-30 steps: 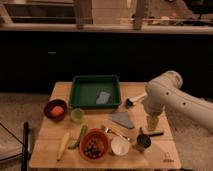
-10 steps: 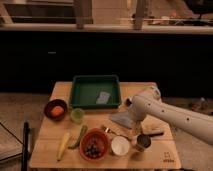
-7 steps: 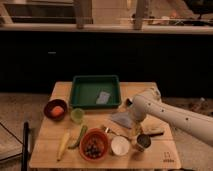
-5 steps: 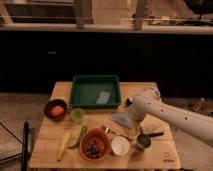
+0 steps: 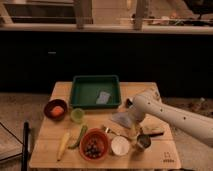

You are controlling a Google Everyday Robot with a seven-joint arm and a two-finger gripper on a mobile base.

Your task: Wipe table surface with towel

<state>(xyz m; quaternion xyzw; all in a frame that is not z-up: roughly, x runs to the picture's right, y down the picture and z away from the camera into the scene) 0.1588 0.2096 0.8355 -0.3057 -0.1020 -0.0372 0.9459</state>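
A small grey towel (image 5: 120, 119) lies on the wooden table (image 5: 55, 90), right of centre. My white arm comes in from the right edge, and my gripper (image 5: 131, 117) is down at the towel's right side, on or just over it. The arm's end hides the towel's right part.
A green tray (image 5: 82, 95) holding a pale cloth piece (image 5: 103, 97) stands at the back. A red bowl (image 5: 55, 109), a green cup (image 5: 77, 115), a yellow vegetable (image 5: 64, 144), a green vegetable (image 5: 80, 136), a red bowl of dark fruit (image 5: 94, 145), a white cup (image 5: 120, 146) and a metal cup (image 5: 143, 141) crowd the front.
The arm has swung from the table's right side down and left onto the towel. Over the last second it has barely shifted.
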